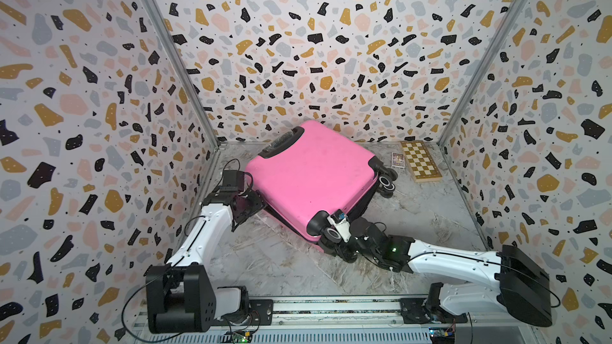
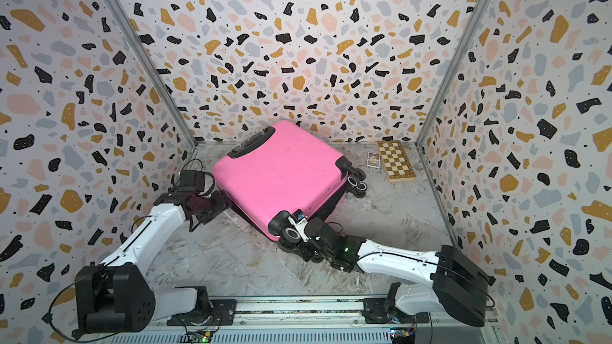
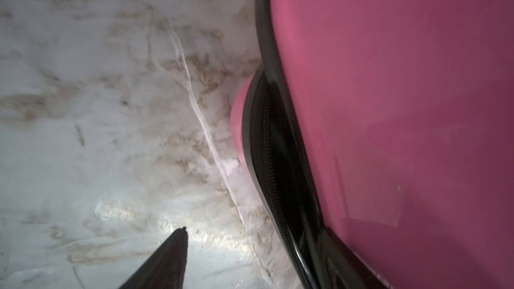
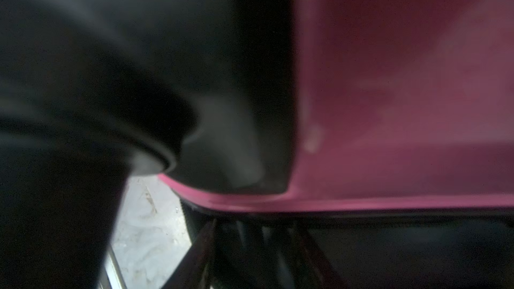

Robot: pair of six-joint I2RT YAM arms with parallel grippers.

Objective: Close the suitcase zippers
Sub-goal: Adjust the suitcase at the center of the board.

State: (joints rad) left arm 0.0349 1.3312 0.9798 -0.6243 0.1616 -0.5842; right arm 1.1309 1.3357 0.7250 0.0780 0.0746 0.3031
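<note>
We saw terrazzo-patterned walls (image 1: 82, 94) closing 3 sides of a marble-look table (image 1: 414, 226). The suitcase (image 1: 314, 177) lay flat toward the back middle of that table in both top views, turned at an angle, with its pink upper shell facing up and sitting slightly askew over the lower half.

The left arm (image 1: 205, 226) reached to the case's near-left corner, and the right arm (image 1: 447, 256) lay low across the table to the near corner beside a wheel. A wooden chessboard (image 1: 420, 160) rested at the back right, well apart from both arms. The black handle (image 1: 281, 143) sat on the far-left end of the case, and a pair of black-and-white wheels (image 1: 387, 183) stuck out on the right side.

The zippers (image 3: 267, 148) showed in the left wrist view as a black toothed band on the lower shell, with a dark gap between it and the upper shell's rim, so the seam stood unclosed there.

The left gripper (image 1: 256, 208) was spread apart: 1 finger (image 3: 169, 259) hung over bare table, the other at the suitcase's rim. The right gripper (image 1: 344, 243) was tucked under the corner, its fingers part open and still opening. A small printed box (image 1: 397, 160) lay just beside the chessboard.
</note>
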